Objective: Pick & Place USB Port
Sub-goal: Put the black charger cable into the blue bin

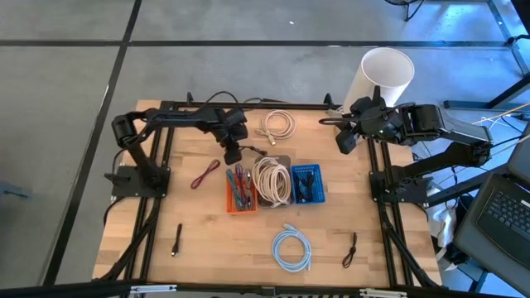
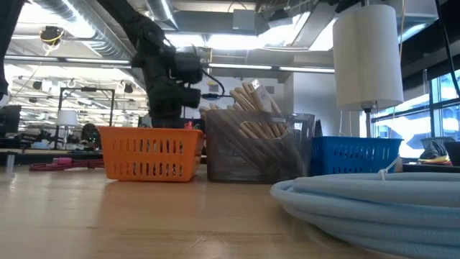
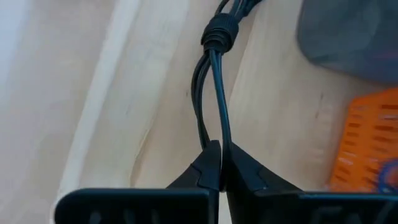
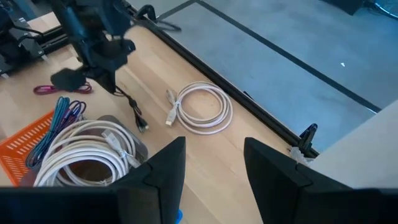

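Note:
A thin black USB cable [image 3: 214,81], its strands bound together by a wrap [image 3: 221,30], is held above the wooden table just beyond the orange basket [image 1: 242,190]. My left gripper [image 1: 233,154] stands over it, pointing steeply down, and is shut on it. The cable's free plug end [image 4: 142,126] is in the air near the grey bin [image 1: 272,180]. My right gripper [image 4: 211,165] hangs open, high over the table's far right corner, with nothing between its fingers. My left gripper pinches two strands of the black cable [image 3: 216,138] between its two fingertips, at the looped end away from the wrap. The fingers come from above, slanting down. The rest of the cable is off the table, running away from the fingers.
The grey bin holds a white coiled cable, and a blue basket [image 1: 306,184] stands to its right. On the table lie a white coil [image 1: 279,124], a light blue coil [image 1: 291,248], a red cable [image 1: 204,175] and two small black items [image 1: 176,242] [image 1: 351,248].

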Available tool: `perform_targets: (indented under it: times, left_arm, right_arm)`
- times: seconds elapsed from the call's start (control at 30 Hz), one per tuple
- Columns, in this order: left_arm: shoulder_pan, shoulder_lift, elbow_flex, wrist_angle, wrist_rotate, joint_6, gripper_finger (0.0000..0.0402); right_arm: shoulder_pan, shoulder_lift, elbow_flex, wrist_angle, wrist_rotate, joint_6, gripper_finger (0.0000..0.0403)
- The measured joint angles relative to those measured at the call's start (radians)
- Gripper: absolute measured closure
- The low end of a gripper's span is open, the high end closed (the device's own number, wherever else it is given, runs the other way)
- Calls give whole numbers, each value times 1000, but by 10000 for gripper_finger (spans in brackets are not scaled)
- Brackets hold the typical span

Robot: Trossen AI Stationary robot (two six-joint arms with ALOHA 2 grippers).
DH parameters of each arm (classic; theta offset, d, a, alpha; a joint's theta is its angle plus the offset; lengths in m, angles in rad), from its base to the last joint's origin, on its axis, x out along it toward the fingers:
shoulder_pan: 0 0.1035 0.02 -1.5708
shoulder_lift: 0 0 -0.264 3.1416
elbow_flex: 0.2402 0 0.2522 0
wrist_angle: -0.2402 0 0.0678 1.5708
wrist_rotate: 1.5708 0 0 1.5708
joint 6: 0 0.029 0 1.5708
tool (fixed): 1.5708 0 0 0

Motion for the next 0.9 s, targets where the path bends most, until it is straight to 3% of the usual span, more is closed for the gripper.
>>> perform_targets:
  times: [0.27,0.47,0.63,0.9]
  left_arm:
    - [1,-200,0,-65,-63,-67,398]
    - [-1,-366,0,40,-69,-232,399]
    - [-26,-454,0,315,-27,-353,399]
    - [-89,-428,0,1025,125,-513,399]
  right_arm:
    - [0,0,0,0,0,0,238]
    - [0,0,0,3,0,4,238]
    - [0,0,0,59,0,-4,238]
    - [0,0,0,248,0,-130,238]
